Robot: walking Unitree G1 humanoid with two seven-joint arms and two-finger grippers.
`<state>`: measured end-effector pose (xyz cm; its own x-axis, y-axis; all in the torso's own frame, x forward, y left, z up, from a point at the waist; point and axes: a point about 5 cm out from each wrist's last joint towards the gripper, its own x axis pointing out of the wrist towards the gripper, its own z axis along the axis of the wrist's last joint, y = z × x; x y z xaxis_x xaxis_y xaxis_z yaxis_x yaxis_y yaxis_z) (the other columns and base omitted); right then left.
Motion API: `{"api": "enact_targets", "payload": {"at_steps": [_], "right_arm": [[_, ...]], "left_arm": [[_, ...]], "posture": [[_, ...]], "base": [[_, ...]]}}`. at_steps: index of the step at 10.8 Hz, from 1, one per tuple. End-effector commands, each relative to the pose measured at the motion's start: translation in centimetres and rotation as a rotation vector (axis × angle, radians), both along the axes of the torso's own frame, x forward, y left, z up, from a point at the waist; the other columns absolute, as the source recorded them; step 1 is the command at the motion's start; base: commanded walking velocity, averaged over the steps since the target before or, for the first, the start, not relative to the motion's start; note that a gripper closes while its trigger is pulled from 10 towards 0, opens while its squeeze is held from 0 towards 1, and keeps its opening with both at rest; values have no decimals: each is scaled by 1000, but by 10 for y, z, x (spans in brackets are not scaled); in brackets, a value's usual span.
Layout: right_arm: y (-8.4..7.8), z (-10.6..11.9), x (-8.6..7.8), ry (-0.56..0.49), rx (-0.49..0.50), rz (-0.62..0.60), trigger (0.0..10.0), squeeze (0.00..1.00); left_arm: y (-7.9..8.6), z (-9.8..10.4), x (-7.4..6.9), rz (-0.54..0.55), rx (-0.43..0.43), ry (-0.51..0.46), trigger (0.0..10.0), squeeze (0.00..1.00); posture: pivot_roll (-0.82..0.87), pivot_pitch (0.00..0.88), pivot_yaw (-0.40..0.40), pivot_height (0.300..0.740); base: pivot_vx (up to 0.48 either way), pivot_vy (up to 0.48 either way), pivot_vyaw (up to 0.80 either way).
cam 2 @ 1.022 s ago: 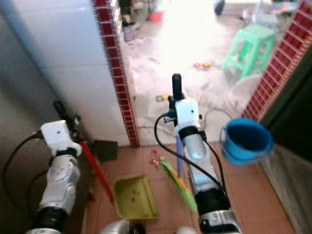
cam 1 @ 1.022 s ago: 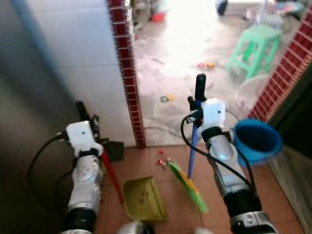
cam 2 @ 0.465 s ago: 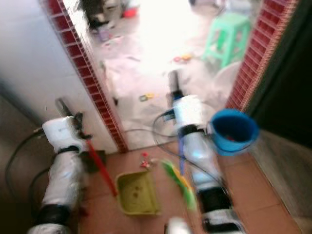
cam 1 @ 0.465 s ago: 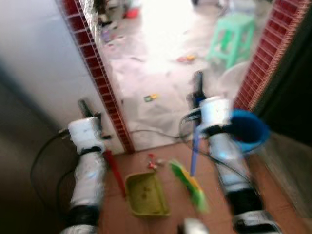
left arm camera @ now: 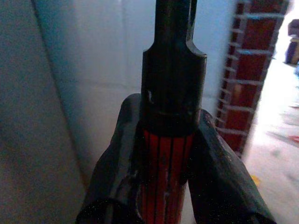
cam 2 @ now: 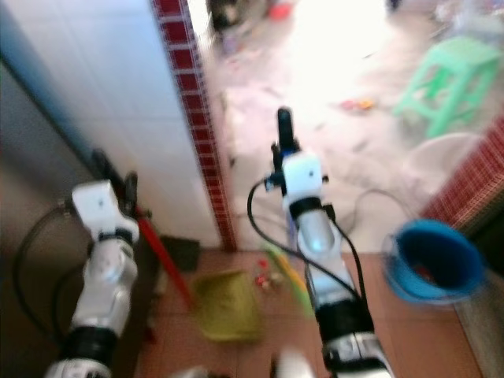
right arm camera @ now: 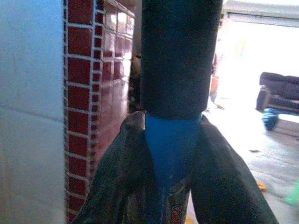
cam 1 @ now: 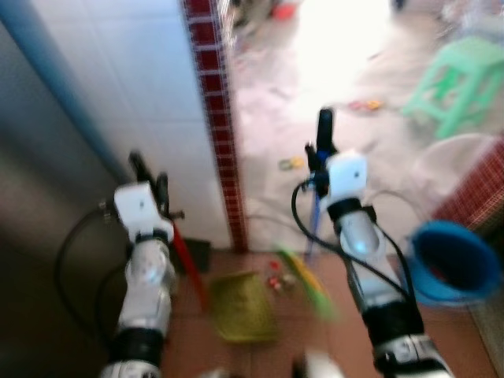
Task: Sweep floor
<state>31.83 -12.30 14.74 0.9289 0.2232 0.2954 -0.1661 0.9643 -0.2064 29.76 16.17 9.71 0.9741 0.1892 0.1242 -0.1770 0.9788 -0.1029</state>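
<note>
A white tiled wall (cam 1: 150, 87) edged with a strip of red brick tiles (cam 1: 220, 118) is standing straight ahead, ending at a doorway that is opening onto a bright, littered concrete floor (cam 1: 315, 87). A green plastic stool (cam 1: 457, 79) is sitting far out on that floor toward the right, and a blue bucket (cam 1: 453, 264) is resting on the terracotta floor tiles (cam 1: 331, 339) by the right-hand brick edge.

The left gripper (left arm camera: 163, 154) is clamping both fingers tight around the red, black-capped handle (left arm camera: 166, 172) of the dustpan (cam 1: 244, 307); that handle is slanting down from beside the wall to the yellow-green pan lying flat on the tiles near the base of the brick strip.

The right gripper (right arm camera: 170, 158) is squeezing the blue broom handle (right arm camera: 170, 154) just under its black grip. The handle is standing nearly upright, and the green broom head (cam 1: 307, 283) is trailing on the tiles just right of the pan, with small red scraps (cam 1: 274, 281) lying between them.
</note>
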Motion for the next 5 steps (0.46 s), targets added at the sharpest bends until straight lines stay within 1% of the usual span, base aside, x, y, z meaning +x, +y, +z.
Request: {"api": "enact_targets", "payload": {"at_steps": [1, 2, 4, 5], "right_arm": [[-4, 13, 0, -62, -12, 1, 10000, 0], [-3, 13, 0, -65, -4, 6, 10000, 0], [-7, 15, 3, -74, -22, -8, 10000, 0], [-7, 16, 4, -74, -21, -6, 10000, 0]], "left_arm": [[0, 18, 5, 15, -8, -78, 10000, 0], [3, 16, 6, 36, -9, -72, 10000, 0], [-3, 5, 7, 29, -18, -19, 10000, 0], [-9, 0, 8, 2, -19, 15, 10000, 0]], "posture": [[-133, 0, 101, 740], [-133, 0, 101, 740], [-130, 0, 96, 740], [-132, 0, 96, 740]], "base": [[330, 349, 0], [0, 326, 0], [0, 0, 0], [0, 0, 0]]}}
